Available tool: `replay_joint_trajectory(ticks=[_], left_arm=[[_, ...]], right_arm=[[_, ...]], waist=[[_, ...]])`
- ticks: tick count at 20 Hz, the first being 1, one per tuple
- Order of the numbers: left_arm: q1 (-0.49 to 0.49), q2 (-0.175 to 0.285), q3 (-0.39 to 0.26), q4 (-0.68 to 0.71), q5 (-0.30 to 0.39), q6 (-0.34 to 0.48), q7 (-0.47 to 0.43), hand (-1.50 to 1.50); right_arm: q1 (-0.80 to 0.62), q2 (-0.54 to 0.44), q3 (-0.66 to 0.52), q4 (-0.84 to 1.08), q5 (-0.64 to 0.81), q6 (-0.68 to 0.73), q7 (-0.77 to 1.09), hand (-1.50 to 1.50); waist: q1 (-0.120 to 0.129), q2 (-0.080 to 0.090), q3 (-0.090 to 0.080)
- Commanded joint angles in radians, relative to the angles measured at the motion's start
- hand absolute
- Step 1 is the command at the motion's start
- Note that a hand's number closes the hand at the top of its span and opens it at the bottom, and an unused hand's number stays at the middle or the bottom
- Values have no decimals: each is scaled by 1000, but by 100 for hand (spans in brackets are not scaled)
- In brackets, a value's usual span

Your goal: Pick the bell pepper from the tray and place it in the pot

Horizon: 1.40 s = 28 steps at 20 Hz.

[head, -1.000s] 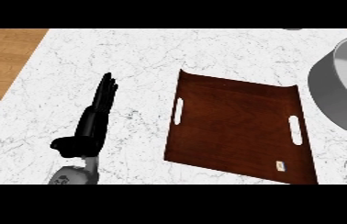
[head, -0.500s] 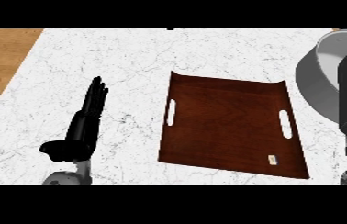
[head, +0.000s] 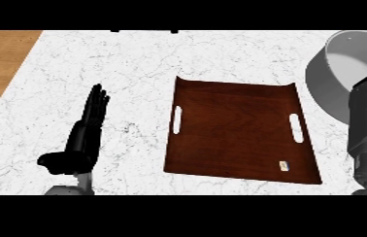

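Left hand (head: 80, 139) hovers above the marble surface (head: 215, 56) with fingers (head: 95, 102) straight, released, holding nothing, then the brown tray (head: 237, 129), bell pepper not visible so can't tell where, then the pot (head: 333, 66) and a dark forearm (head: 358, 134) at right edge, all slightly further left than before.

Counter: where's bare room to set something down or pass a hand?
Bare counter between the left hand and the tray, and beyond the tray. The tray's bed is bare too. Crowded at right: the pot sits close beside the tray.
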Motion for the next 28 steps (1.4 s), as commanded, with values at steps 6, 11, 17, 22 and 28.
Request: replay_joint_trajectory(ticks=[6, 11, 17, 22, 28], left_arm=[[21, -14, 5, 34, 0, -5, -51, 0], [-15, 0, 4, -16, -2, 2, 41, 0], [19, -7, 1, -22, 6, -5, 16, 0], [13, -23, -8, -33, -15, 24, 37, 0], [25, 0, 27, 5, 5, -14, -6, 0]], right_arm=[[35, 99, -192, -21, -128, -156, 175, -150], [63, 159, -146, -186, -123, -432, 21, -150], [113, 215, -142, -364, -151, -766, -101, -150], [195, 286, -141, -447, -168, -930, -71, -150], [342, 288, -44, -524, -233, -993, -39, -150]], waist=[[-7, -2, -1], [-10, -8, 0], [-9, -9, 0], [-15, -13, -1], [-27, -16, -3]])
